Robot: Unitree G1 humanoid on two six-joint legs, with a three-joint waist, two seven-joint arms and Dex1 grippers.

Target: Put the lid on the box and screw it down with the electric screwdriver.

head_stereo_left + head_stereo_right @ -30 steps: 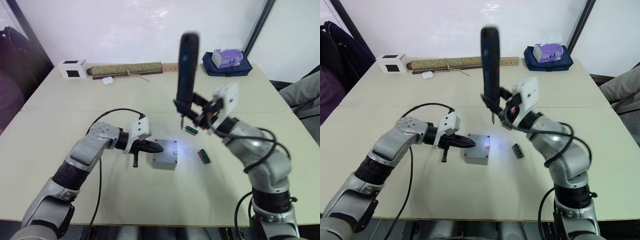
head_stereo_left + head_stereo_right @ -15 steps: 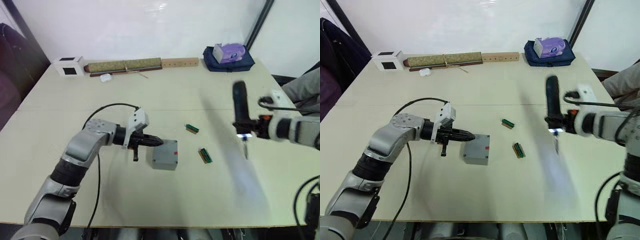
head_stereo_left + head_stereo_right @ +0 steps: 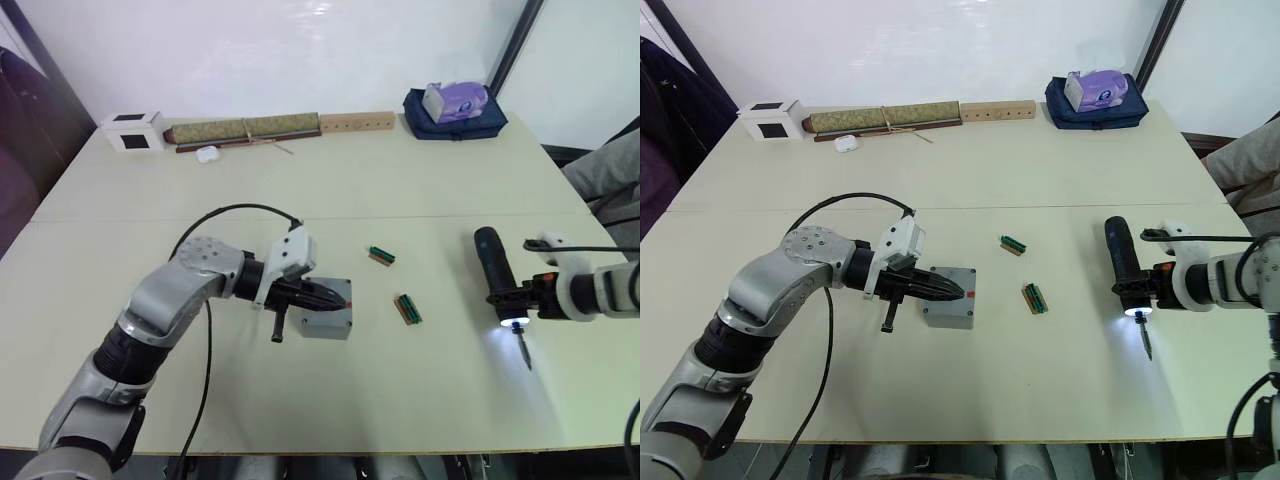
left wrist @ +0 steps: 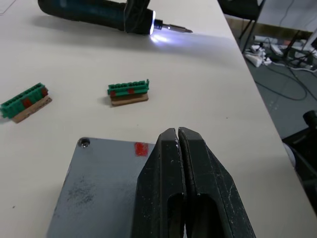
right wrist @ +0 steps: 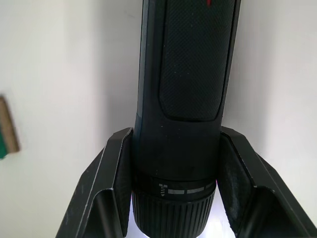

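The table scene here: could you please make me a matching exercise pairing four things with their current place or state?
Column one:
1. electric screwdriver
2. lid
3. white cube
4. left gripper

Column two:
A. at the table's far left corner
B. fingers shut, tips resting over the grey top
C. lying low on the table's right side, tip light on, held by the right gripper
D. closed on the box, red mark facing up

Pairs: 1-C, 2-D, 3-A, 4-B
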